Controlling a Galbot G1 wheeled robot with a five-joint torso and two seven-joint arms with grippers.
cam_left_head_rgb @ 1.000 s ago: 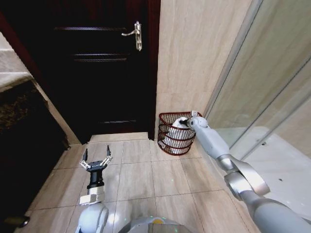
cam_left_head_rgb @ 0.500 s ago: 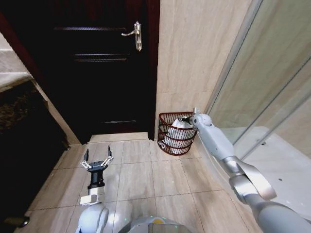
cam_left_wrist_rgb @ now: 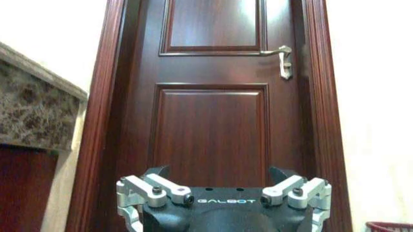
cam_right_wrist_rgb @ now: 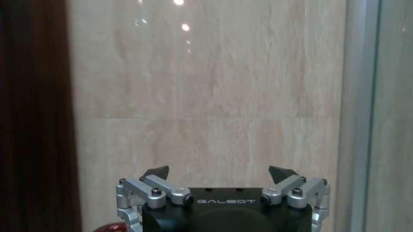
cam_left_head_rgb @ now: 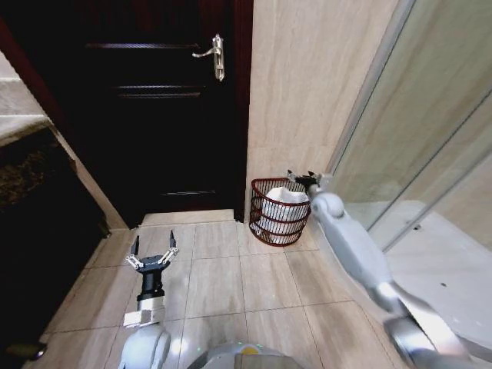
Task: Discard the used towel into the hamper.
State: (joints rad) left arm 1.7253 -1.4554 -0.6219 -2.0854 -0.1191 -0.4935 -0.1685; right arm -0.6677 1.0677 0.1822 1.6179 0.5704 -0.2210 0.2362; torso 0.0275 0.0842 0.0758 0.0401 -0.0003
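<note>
- The right gripper [cam_left_head_rgb: 300, 177] hangs above the far rim of the hamper [cam_left_head_rgb: 264, 228], at the side nearest the wall corner. Its fingers are spread wide and there is nothing between them; the right wrist view shows the two dark fingertips [cam_right_wrist_rgb: 156, 171] parted with only bare wall tile beyond them.
- The towel [cam_left_head_rgb: 281, 201] lies just below and a little toward the robot from that gripper. It is a white heap sitting inside the hamper, its top about level with the rim, and it is clear of the fingers.
- So the line from gripper to towel runs almost straight down. The towel is bunched and shows no clear long axis; the hamper's axis stands upright, mouth upward.
- Judging from this, the towel is already in the hamper and the right arm has only to come away up and back.
- The hamper stands on the floor against the tiled wall, just beside the door [cam_left_head_rgb: 154, 108] frame on one side and near the glass panel [cam_left_head_rgb: 430, 138] on the other.
- The right arm is by far the nearer one. The left gripper [cam_left_head_rgb: 153, 251] is parked low over the floor tiles, well apart from the hamper on the door side, with its fingers open and empty.
</note>
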